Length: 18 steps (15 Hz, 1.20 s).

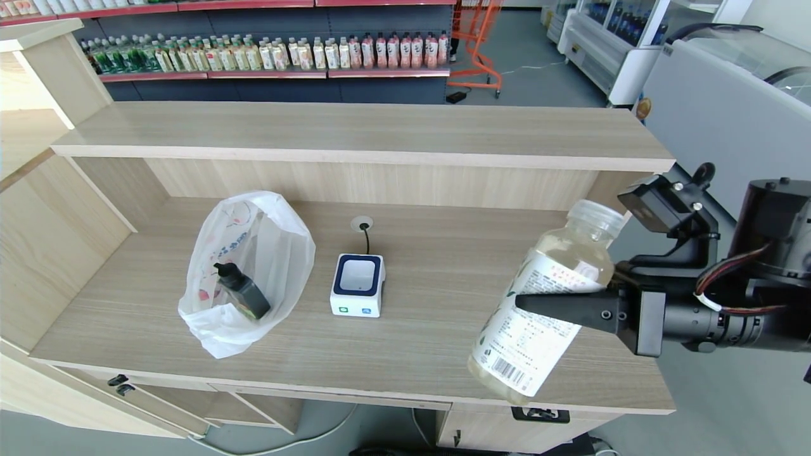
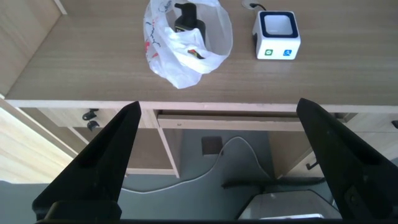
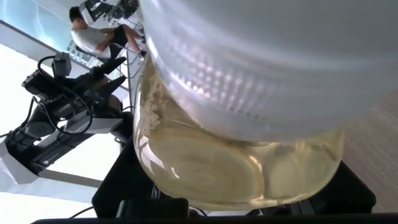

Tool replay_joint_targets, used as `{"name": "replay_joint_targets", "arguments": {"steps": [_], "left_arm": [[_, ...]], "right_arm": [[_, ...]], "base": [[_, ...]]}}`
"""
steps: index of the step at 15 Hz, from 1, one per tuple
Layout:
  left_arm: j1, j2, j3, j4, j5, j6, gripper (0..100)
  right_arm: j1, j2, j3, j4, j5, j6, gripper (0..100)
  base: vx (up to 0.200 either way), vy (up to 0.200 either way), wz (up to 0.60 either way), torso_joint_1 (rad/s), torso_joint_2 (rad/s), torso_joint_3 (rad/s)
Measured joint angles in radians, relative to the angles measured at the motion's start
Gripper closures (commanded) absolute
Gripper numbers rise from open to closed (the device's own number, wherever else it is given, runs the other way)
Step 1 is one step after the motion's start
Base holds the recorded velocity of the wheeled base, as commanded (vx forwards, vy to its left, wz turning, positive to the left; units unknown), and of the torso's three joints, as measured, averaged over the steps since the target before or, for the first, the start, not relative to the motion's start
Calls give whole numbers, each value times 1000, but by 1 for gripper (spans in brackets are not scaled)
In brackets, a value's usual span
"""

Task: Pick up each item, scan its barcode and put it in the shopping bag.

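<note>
My right gripper (image 1: 538, 297) is shut on a clear drink bottle (image 1: 545, 304) with a white label, held tilted above the right end of the counter, cap up and barcode low toward me. The bottle's pale liquid (image 3: 236, 162) is seen close up in the right wrist view. A white barcode scanner (image 1: 358, 284) with a dark-framed window sits mid-counter. Left of it stands an open white plastic shopping bag (image 1: 253, 266) with a dark bottle (image 1: 242, 291) inside. My left gripper (image 2: 217, 155) hangs open above and in front of the counter edge, with the bag (image 2: 186, 43) and scanner (image 2: 277, 35) beyond it.
The wooden counter (image 1: 412, 329) has a raised back ledge (image 1: 355, 130) and a side wall on the left. A cable runs from the scanner to a grommet (image 1: 362, 223). Drawers (image 2: 224, 118) sit under the front edge. Store shelves and freezers stand behind.
</note>
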Motion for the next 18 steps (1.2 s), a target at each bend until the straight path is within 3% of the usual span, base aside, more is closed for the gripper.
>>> {"name": "replay_joint_targets", "arguments": {"steps": [8,18], "left_arm": [[0,0,0,0,0,0,0],[0,0,0,0,0,0,0]], "right_arm": [[68,-1,0,-1,0,-2,100],[91,-27,-3,-1,0,2,100]], "base": [[0,0,0,0,0,0],[0,0,0,0,0,0]]}}
